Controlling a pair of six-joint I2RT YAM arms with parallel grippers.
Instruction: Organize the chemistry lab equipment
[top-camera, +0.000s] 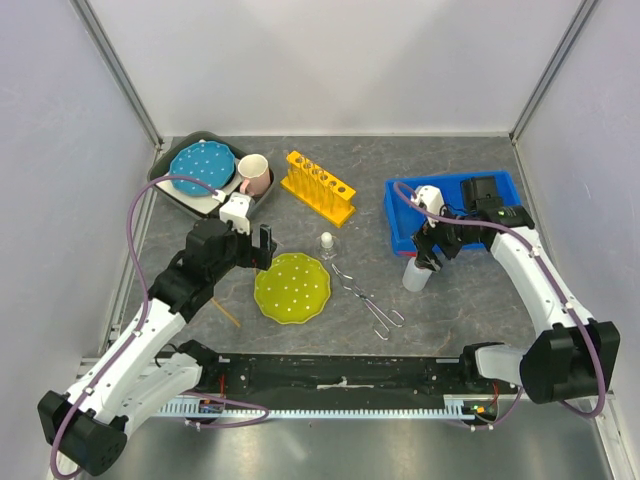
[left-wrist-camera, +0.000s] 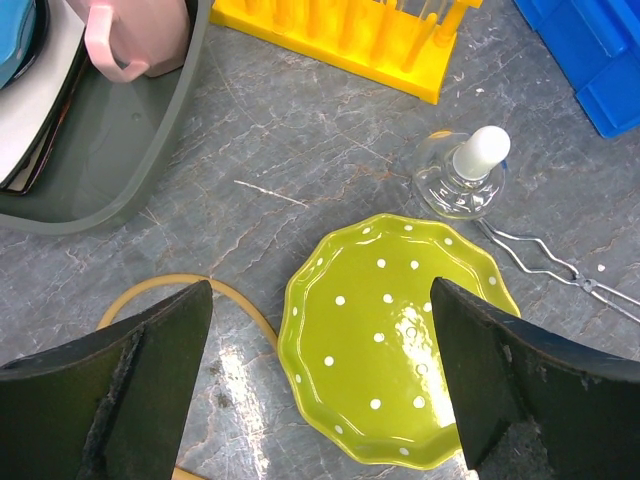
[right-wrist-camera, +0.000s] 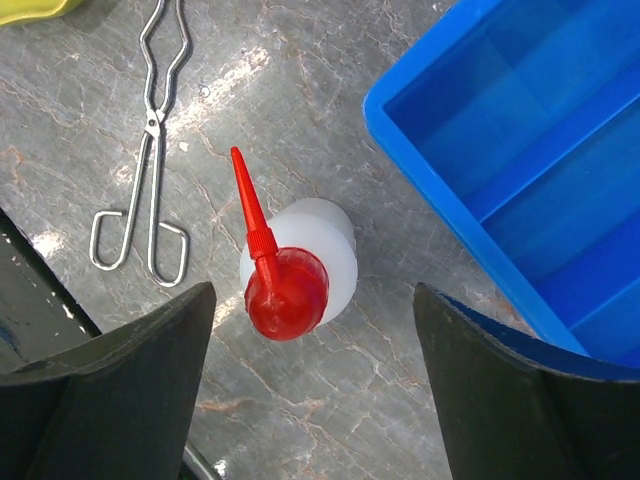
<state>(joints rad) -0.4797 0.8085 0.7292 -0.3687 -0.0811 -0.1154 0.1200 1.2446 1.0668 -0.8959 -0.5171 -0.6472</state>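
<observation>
We see the white red-capped squeeze bottle (right-wrist-camera: 300, 265) upright on the grey table, mid-frame in the right wrist view, just beside the blue bin (right-wrist-camera: 520, 150) at upper right. The right gripper (right-wrist-camera: 312, 310) hangs over it, jaws spread wide and touching nothing. Metal tongs (right-wrist-camera: 150, 150) lie at upper left. The left gripper (left-wrist-camera: 320, 300), also spread and empty, hovers over the dotted yellow-green plate (left-wrist-camera: 390, 340), with the small white-capped flask (left-wrist-camera: 462, 175) near its upper-right rim.
</observation>
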